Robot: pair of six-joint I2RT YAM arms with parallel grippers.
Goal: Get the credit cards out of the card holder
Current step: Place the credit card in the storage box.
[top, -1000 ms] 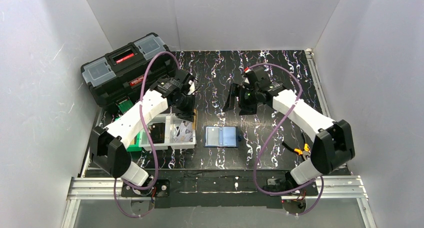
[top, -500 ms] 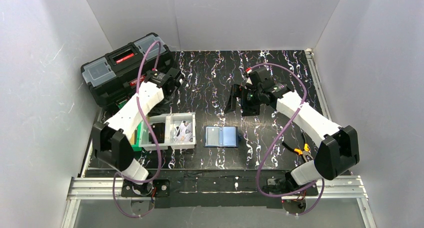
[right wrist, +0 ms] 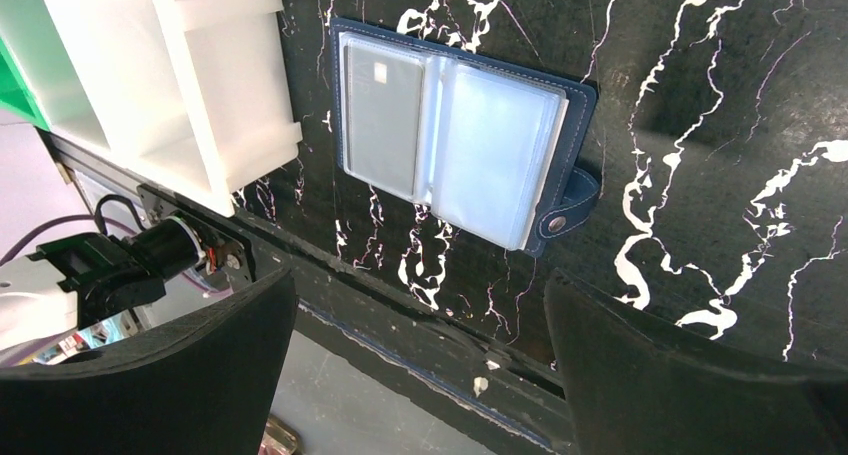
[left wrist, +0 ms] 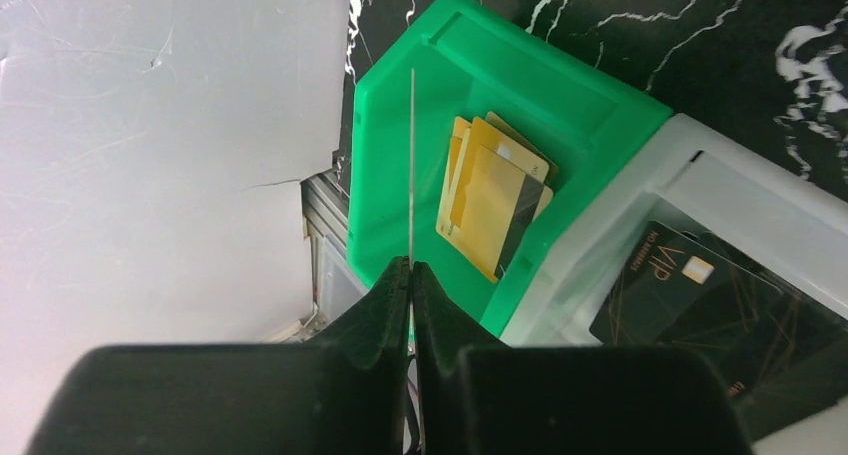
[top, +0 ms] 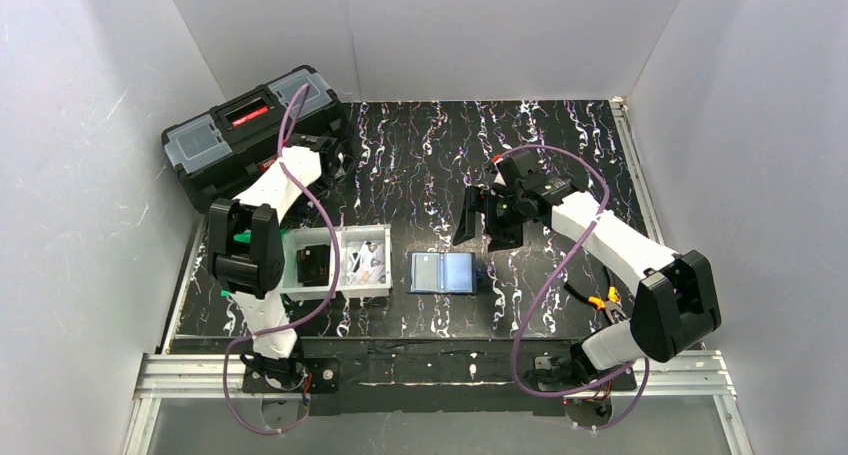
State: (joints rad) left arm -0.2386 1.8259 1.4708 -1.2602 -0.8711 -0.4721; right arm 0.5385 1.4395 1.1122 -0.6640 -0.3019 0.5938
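Top view, card holder: the card holder lies spread open and flat on the worktop, just to the right of the white tray, with a narrow gap between them.
Top view, right tool: the right tool hangs past the holder, farther from the white tray and toward the back of the worktop. Its two fingers stand wide apart with nothing between them.
Top view, green bin: the green bin sits against the white tray's left side and is mostly hidden by the left arm.
Left wrist view, left tool: the left tool has its fingers pressed together on an edge-on card. The card shows only as a thin pale line rising from the tips, so its face and colour cannot be told.
Left wrist view, credit cards: the credit cards are yellow-gold, a few overlapping, and lie inside the green bin, which touches the white tray. The edge-on card hangs over the part of the bin farther from the tray, apart from that pile.
Left wrist view, white tray: it holds a black card marked VIP.
Right wrist view, card holder: it lies beside the white tray with its pale pockets facing up. The pocket nearer the tray shows a grey insert, and the snap strap is on the side away from the tray.
Right wrist view, right tool: the fingers are spread wide and empty. The holder lies beyond the tips, in line with the gap, and is untouched.
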